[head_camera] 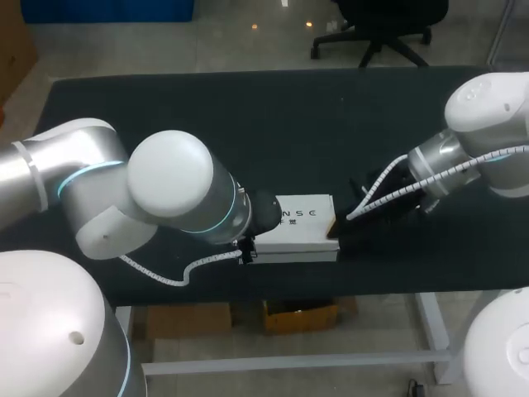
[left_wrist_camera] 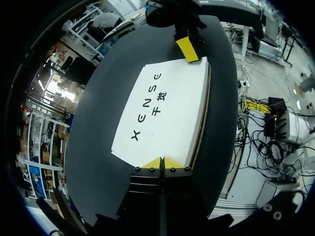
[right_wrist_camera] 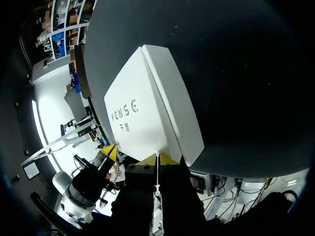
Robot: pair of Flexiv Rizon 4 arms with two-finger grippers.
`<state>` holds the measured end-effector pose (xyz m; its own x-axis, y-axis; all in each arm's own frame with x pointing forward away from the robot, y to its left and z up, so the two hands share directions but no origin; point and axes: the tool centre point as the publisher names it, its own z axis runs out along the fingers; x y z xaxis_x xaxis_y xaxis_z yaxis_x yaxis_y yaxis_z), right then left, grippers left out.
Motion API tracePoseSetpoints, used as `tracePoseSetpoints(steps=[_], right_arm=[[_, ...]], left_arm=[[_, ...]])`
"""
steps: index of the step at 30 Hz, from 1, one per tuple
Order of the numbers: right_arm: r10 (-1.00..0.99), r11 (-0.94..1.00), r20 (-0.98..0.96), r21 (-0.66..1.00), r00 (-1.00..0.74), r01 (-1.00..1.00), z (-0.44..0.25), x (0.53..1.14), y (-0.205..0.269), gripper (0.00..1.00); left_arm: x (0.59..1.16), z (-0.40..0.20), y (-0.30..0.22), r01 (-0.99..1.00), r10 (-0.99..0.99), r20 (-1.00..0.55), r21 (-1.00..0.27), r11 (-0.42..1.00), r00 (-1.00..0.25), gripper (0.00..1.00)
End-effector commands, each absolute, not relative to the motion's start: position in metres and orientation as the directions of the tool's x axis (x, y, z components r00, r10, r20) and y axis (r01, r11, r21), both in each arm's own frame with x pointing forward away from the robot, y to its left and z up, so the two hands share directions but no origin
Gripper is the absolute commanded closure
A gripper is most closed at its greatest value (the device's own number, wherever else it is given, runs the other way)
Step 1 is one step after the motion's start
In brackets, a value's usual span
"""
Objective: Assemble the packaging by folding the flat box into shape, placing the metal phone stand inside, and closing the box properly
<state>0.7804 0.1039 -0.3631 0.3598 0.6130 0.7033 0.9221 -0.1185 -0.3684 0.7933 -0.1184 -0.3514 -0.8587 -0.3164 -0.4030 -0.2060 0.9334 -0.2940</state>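
The white box [head_camera: 299, 223] with black lettering lies closed and flat near the table's front edge. My left gripper [left_wrist_camera: 162, 162] is shut, its joined yellow tips resting against the box's [left_wrist_camera: 165, 110] left end. My right gripper [right_wrist_camera: 157, 159] is shut too, with its tips against the right end of the box [right_wrist_camera: 147, 110]. Each wrist view shows the other arm's yellow tip at the far end: my right gripper [left_wrist_camera: 189, 49] and my left gripper [right_wrist_camera: 110, 151]. In the head view my left wrist hides my left gripper [head_camera: 250, 245], and my right gripper [head_camera: 340, 233] is dark against the table. A brown edge runs along one long side of the box. No phone stand is visible.
The black table [head_camera: 248, 124] stretches wide and bare behind the box. Its front edge [head_camera: 314, 285] runs just below the box. White cables hang from both wrists close to the box ends.
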Motion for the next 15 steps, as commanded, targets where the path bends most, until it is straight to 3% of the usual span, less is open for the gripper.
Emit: tracePoseSetpoints(steps=[1,15], right_arm=[[0.612,-0.118,0.704,-0.371,0.362,0.921,-0.3652,0.7816,0.1032,1.00],[0.613,-0.123,0.698,-0.379,0.370,0.917,-0.3686,0.7818,0.1037,1.00]], left_arm=[[0.7916,-0.3532,-0.1160,-0.207,-0.320,-0.402,-0.299,0.931,-0.858,1.00],[0.7918,-0.3615,-0.1133,-0.222,-0.331,-0.382,-0.302,0.927,-0.863,1.00]])
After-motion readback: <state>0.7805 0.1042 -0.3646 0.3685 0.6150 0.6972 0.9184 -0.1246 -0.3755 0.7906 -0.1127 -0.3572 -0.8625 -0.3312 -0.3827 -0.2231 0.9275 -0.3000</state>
